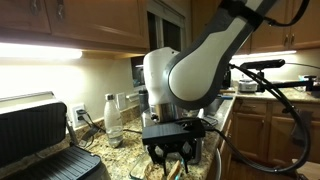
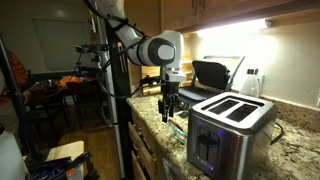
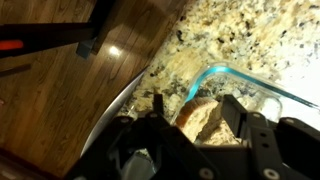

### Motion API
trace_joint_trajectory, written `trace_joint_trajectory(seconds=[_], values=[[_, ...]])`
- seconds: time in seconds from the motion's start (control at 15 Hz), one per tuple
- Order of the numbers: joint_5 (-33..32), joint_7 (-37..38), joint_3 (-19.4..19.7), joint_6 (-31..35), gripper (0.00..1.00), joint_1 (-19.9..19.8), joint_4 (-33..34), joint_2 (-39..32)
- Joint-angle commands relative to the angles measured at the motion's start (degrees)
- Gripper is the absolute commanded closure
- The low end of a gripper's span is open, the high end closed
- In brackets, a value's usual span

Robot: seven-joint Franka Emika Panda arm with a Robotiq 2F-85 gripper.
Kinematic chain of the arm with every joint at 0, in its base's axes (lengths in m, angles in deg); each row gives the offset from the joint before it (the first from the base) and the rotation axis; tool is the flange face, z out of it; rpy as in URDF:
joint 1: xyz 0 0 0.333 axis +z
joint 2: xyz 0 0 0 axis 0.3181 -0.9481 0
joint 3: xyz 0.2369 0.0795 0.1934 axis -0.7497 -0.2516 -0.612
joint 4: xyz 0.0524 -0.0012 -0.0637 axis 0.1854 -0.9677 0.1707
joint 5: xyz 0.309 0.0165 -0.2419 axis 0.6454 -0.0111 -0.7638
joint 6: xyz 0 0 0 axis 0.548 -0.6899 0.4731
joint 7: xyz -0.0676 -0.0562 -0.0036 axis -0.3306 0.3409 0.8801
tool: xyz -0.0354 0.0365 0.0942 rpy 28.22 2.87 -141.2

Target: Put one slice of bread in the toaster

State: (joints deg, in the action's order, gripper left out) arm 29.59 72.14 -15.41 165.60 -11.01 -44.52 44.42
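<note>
Gripper [image 1: 172,155] low over glass dish [image 3: 245,78] near edge of granite counter [image 3: 220,30], jaws apart, nothing clamped. Slice of bread [image 3: 205,118] in the dish, beneath and between the fingers (edges partly hidden). Toaster [image 2: 232,128] just beside, slots facing up. Step judged: the grasp. Best lowered straight, clear of the glass rim; pinch lightly across the crust, keep slice upright for the slot

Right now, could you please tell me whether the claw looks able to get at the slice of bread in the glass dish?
Probably yes: the claw is open right over the uncovered glass dish, and the wrist view shows the slice of bread between its fingers, nothing covering it.
</note>
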Motion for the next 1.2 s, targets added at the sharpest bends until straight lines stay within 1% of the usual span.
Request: trace_joint_trajectory(seconds=[0.0, 0.07, 0.13, 0.2, 0.4, 1.07, 1.13], values=[[0.21, 1.17, 0.03, 0.39, 0.32, 0.18, -1.21, 0.91], [0.17, 1.15, 0.07, 0.42, 0.31, 0.15, -1.20, 0.84], [0.25, 1.02, 0.11, 0.47, 0.06, 0.08, -1.09, 0.65], [0.24, 0.85, 0.16, 0.42, 0.07, 0.01, -0.97, 0.45], [0.30, 0.72, 0.39, 0.68, 0.00, -0.16, -0.81, -0.15], [0.10, -0.18, 1.28, 0.00, 0.00, -0.57, 0.91, -1.64], [0.00, -0.18, 1.36, -0.03, 0.05, -0.54, 1.15, -1.87]])
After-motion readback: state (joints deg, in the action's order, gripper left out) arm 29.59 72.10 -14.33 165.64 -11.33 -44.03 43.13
